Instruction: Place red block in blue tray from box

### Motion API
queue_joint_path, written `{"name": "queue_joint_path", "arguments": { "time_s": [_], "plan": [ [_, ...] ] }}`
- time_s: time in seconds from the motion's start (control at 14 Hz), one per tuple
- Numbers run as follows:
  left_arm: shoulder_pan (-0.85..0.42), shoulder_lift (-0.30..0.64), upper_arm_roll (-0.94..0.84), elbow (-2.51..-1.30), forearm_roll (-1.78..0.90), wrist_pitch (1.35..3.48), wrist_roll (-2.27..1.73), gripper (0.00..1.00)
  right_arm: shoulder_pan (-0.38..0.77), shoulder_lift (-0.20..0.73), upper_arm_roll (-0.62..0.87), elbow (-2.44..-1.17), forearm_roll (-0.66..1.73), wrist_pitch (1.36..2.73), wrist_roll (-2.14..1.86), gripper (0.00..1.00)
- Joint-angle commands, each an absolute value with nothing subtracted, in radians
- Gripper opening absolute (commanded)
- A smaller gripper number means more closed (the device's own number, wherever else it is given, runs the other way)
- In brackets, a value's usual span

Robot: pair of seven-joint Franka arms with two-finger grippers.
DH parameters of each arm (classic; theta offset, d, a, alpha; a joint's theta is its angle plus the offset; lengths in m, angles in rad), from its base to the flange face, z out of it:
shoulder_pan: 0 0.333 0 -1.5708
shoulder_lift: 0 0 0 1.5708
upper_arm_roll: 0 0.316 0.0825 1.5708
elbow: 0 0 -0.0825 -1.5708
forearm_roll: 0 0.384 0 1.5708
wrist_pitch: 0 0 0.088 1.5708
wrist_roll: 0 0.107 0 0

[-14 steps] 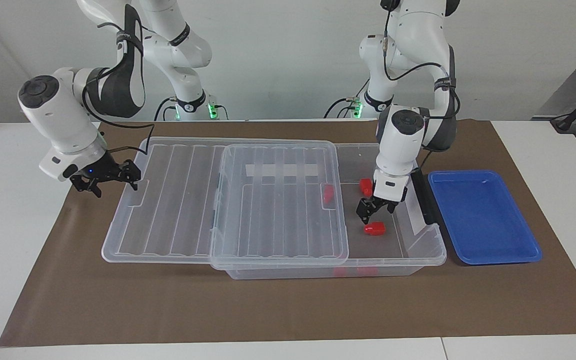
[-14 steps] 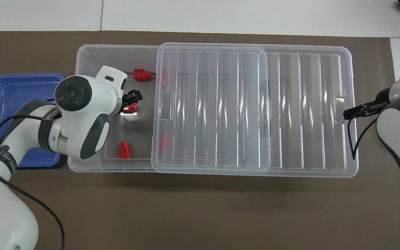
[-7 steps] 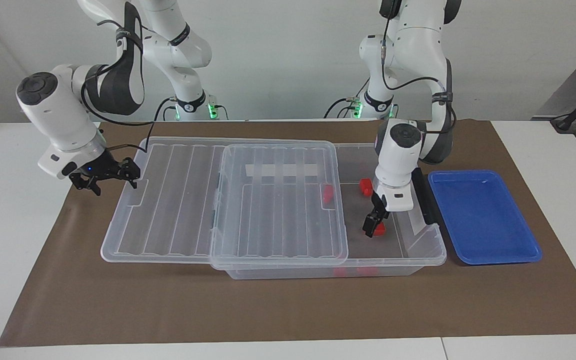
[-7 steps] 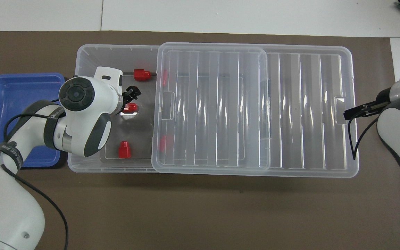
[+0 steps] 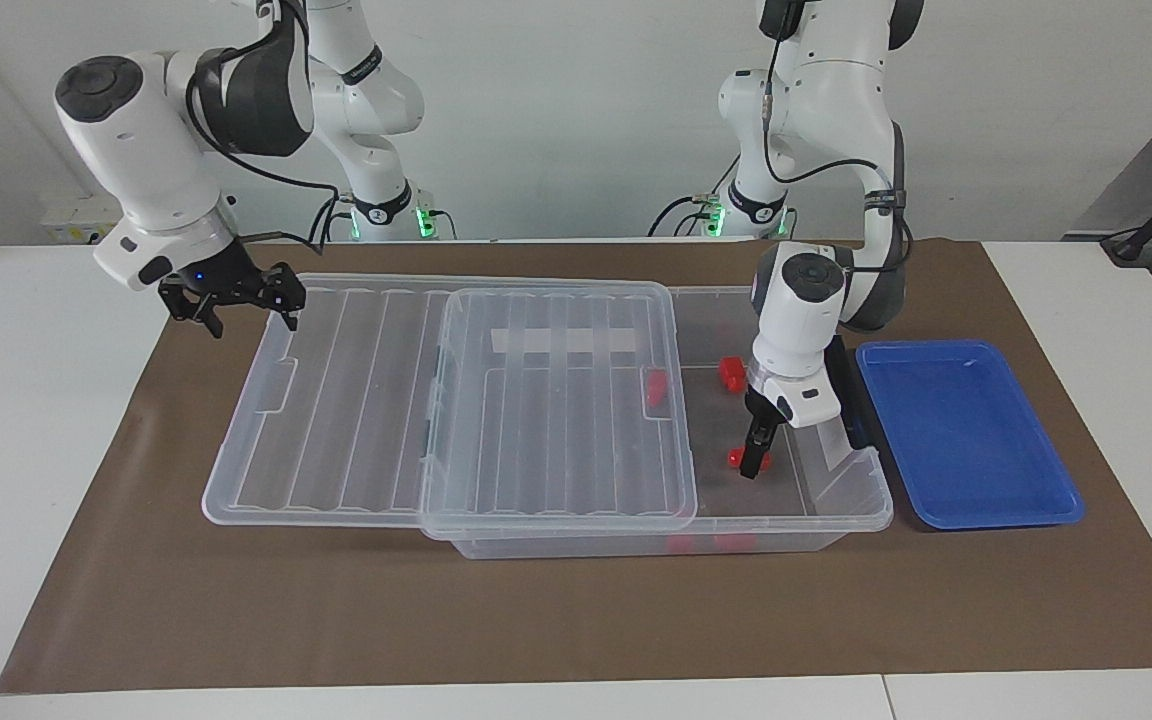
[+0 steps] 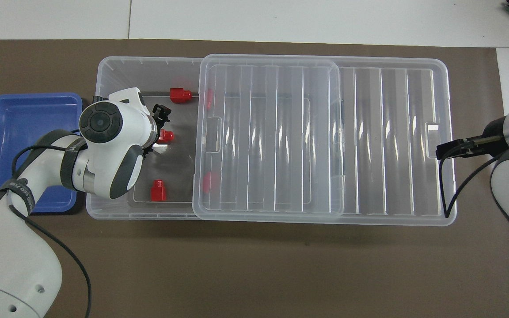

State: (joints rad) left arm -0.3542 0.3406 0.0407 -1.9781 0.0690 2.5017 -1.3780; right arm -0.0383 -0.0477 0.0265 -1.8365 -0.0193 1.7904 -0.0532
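Crowding the open end of the box, spare red blocks around left jaws open at red block, right jaws spread

The white table carries a brown mat that covers most of its top. On the mat stand the box, its ribbed lid slid toward the right arm's end, and the blue tray just beside the box at the left arm's end.

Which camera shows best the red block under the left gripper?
The facing view: the left gripper is down at the red block inside the box. In the overhead view the wrist covers part of that block.
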Motion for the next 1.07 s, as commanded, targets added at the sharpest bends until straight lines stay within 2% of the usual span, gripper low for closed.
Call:
{"name": "queue_joint_path", "arguments": {
  "time_s": [0.0, 0.43, 0.64, 0.79, 1.0],
  "plan": [
    [-0.347, 0.334, 0.038, -2.028, 0.089, 2.557, -1.407, 1.00, -0.016, -0.055, 0.032, -1.772, -0.009, 1.726, 0.021, 1.00],
    [-0.347, 0.334, 0.038, -2.033, 0.089, 2.562, -1.407, 1.00, 0.014, -0.034, 0.032, -1.585, -0.021, 1.573, 0.106, 1.00],
    [-0.348, 0.334, 0.038, -2.033, 0.089, 2.563, -1.407, 0.88, 0.037, -0.037, 0.031, -1.568, -0.020, 1.539, 0.150, 1.00],
    [-0.347, 0.334, 0.038, -2.033, 0.089, 2.563, -1.405, 0.70, 0.037, -0.057, 0.029, -1.585, -0.014, 1.500, 0.147, 1.00],
    [-0.344, 0.336, 0.040, -2.022, 0.090, 2.554, -1.394, 0.36, 0.038, -0.052, 0.029, -1.582, -0.008, 1.506, 0.144, 1.00]
  ]
}}
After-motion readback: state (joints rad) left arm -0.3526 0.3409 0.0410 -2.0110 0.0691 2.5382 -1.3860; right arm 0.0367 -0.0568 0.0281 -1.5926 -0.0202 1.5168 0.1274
